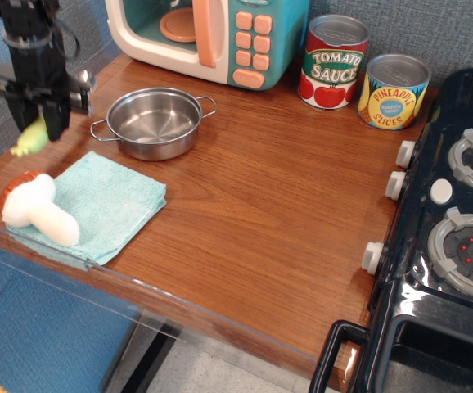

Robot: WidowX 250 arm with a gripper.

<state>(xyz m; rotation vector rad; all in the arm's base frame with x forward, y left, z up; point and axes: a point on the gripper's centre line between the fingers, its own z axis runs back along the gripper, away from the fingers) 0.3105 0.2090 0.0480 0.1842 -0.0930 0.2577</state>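
My black gripper hangs over the table's far left edge, left of the steel pot. Its fingers are shut on the yellow-green handle of a metal spoon, whose lower end sticks out below them. The spoon looks lifted off the wood and tilted. Just below it, a plush mushroom with a brown cap lies on a teal cloth. The spoon's metal bowl shows partly behind the gripper.
A toy microwave with its door ajar stands at the back. A tomato sauce can and a pineapple slices can stand to its right. A dark toy stove fills the right side. A transparent panel runs along the table's front left edge.
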